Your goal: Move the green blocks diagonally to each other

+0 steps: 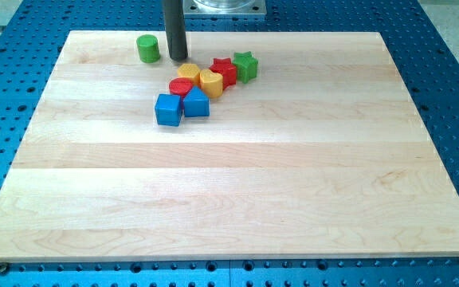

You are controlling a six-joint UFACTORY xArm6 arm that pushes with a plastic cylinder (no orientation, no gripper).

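Note:
A green cylinder [147, 49] stands near the board's top edge, left of centre. My tip [178, 59] rests on the board just to the cylinder's right, a small gap between them. A green star [245, 66] sits farther right and slightly lower, at the right end of a cluster. The cluster also holds a red star [225, 71], a yellow block [211, 82], another yellow block [188, 72], a red cylinder [181, 88], a blue block [197, 103] and a blue cube [168, 109]. The green star touches the red star.
The wooden board [229, 183] lies on a blue perforated table [445, 64]. The arm's metal base [223, 6] is at the view's top, behind the board's top edge.

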